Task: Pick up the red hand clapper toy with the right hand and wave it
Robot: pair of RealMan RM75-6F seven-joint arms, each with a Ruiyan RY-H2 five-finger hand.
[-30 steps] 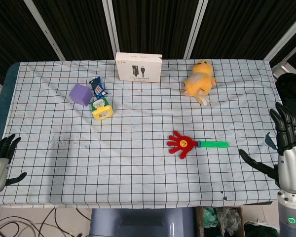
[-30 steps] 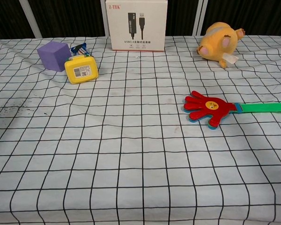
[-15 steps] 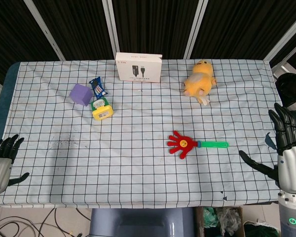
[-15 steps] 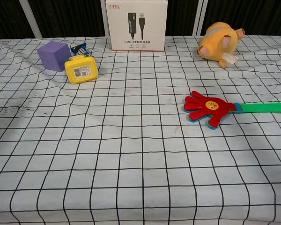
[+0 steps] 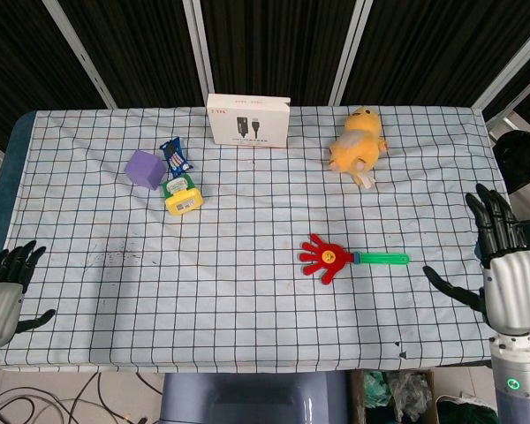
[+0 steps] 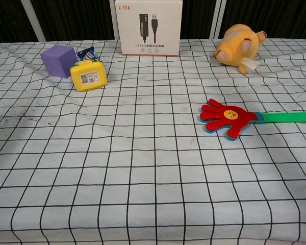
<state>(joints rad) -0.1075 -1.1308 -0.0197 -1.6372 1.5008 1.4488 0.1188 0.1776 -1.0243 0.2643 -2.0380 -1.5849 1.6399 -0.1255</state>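
Observation:
The red hand clapper toy lies flat on the checked cloth, right of centre, its green handle pointing right. The chest view shows the same clapper with its handle reaching the right edge. My right hand hovers open at the table's right edge, fingers spread and empty, a short way right of the handle's tip. Holding nothing, my left hand is open at the near left corner. Neither hand shows in the chest view.
A white cable box stands at the back centre. A yellow plush toy lies at the back right. A purple cube, a blue packet and a yellow padlock-shaped toy sit at the back left.
My right hand has shifted slightly left and down, toward the table. My left hand has barely moved. The clapper has not moved.

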